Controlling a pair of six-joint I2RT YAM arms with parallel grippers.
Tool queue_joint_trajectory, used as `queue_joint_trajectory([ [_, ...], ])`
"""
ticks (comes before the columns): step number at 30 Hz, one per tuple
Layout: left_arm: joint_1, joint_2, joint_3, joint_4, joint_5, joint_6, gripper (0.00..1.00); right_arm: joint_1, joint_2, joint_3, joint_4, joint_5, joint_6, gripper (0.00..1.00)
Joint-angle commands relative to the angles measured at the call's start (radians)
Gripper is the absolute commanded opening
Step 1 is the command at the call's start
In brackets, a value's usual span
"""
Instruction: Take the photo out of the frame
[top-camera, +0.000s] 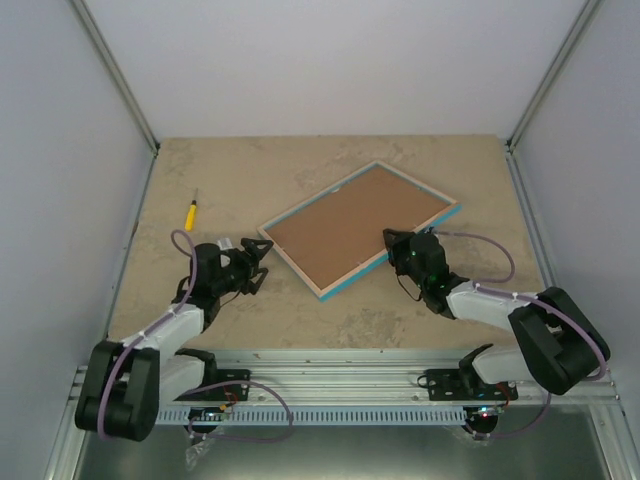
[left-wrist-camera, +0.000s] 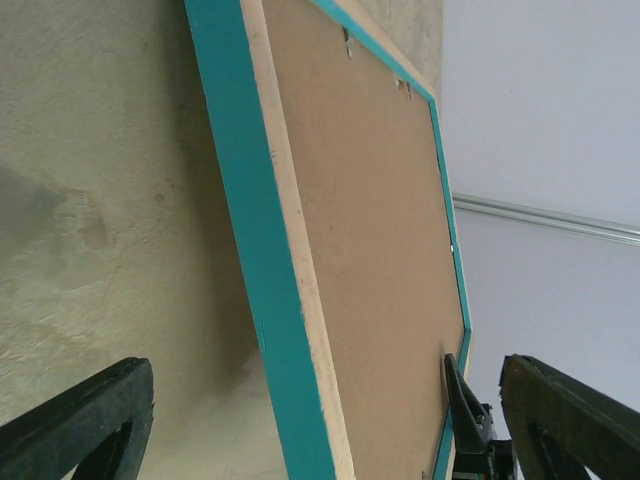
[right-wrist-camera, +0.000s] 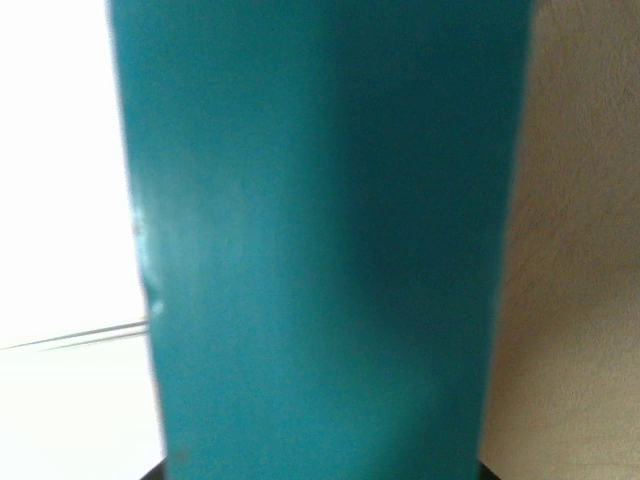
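Left gripper (top-camera: 257, 262): you are holding it wide open and empty. It is hovering low over the table (top-camera: 230, 170), just beside the frame's (top-camera: 360, 225) near left corner, not touching it. In its wrist view both black fingers (left-wrist-camera: 80, 425) are standing apart at the bottom corners, with the frame's turquoise edge and pale wood strip running up between them.

Right gripper (top-camera: 398, 243): you are pinching the frame's near long side, at about its middle. The left wrist view is showing one of its fingers lying on the brown back board at that edge. The right wrist view is giving only a blurred turquoise band filling the middle, so the far finger is not showing.

Frame: it is lying back-up in the middle of the table, turned at an angle, with brown board up and the turquoise side facing you. A shadow is sitting under the near side; whether that side is lifted off the table I cannot tell. Small metal tabs (left-wrist-camera: 347, 42) are showing along the far side of the board. The photo is hidden beneath the board.

Room: bare table is running on all sides of the frame, widest at the far left. A yellow-handled screwdriver (top-camera: 190, 213) is lying there, well apart from the frame and beyond your left gripper. White walls are closing in the left, right and back.
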Motion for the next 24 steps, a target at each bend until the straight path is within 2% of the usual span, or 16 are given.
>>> queue_joint_trajectory([
  [1,-0.020,0.099,0.004,0.205,0.051,-0.058,0.95,0.000,0.014,-0.006,0.083,-0.025,0.035,0.10],
  [3,-0.031,0.157,0.003,0.274,0.059,-0.082,0.94,0.000,0.023,-0.007,0.080,-0.034,0.038,0.12],
  [12,-0.061,0.418,0.005,0.620,0.122,-0.179,0.75,0.000,0.041,-0.005,0.088,-0.075,0.052,0.24],
  [19,-0.075,0.537,-0.002,0.795,0.133,-0.224,0.44,0.000,0.024,-0.006,0.067,-0.089,0.034,0.33],
  [24,-0.075,0.595,-0.006,0.872,0.149,-0.242,0.21,-0.001,-0.022,0.023,-0.019,-0.093,-0.025,0.50],
])
